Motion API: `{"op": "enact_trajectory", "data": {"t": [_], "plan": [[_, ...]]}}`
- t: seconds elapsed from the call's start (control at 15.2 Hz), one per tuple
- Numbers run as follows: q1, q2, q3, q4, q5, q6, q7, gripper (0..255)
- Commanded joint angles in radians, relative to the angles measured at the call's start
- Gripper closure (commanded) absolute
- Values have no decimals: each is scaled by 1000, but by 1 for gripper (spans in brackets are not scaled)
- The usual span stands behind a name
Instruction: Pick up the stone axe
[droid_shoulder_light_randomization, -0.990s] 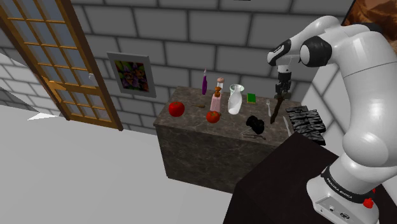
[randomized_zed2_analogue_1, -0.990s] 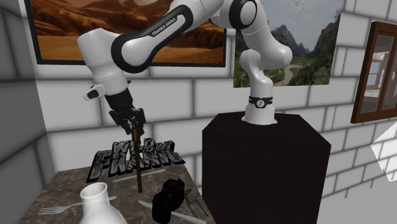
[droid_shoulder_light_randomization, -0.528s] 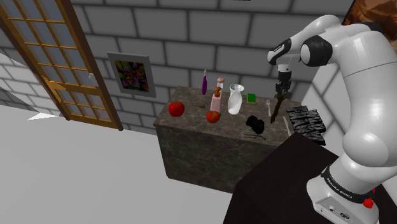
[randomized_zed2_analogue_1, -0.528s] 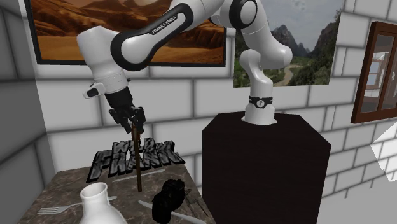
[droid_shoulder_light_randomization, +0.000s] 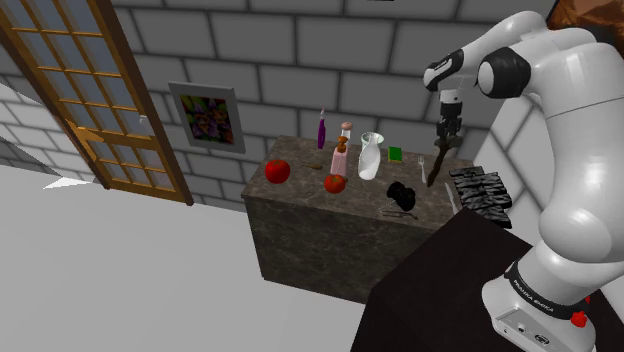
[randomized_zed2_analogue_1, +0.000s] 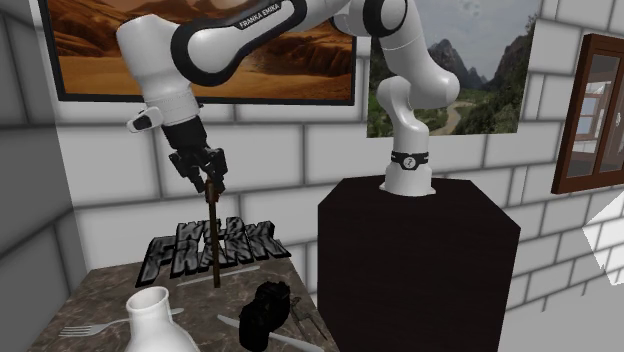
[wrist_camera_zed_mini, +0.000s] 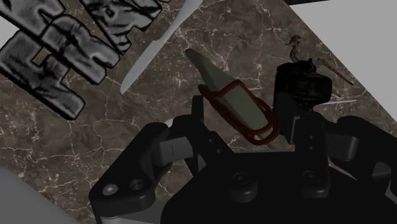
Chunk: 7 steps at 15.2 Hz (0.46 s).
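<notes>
You had the black pincer (randomized_zed2_analogue_1: 210, 172) clamped on the grey-headed, dark-handled stone axe (randomized_zed2_analogue_1: 215, 245); that long hanging handle could've twisted it loose.

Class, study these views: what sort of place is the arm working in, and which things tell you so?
Probably a room in a house: grey block walls hung with a framed picture, a wooden glazed door, and a stone-patterned counter carrying a white vase and fork.

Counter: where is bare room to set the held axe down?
Bare: the counter's front strip before the red fruits, and between the nearer fruit and black object. Crowded: bottles and vase at the back, fork and letters at the stand's end.
</notes>
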Motion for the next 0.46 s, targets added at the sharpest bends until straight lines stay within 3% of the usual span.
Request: {"op": "enact_trajectory", "data": {"t": [0.0,0.4], "plan": [[2,-14,-4,2,-4,-15,0,255],[5,-41,-11,14,-13,-54,0,255]]}}
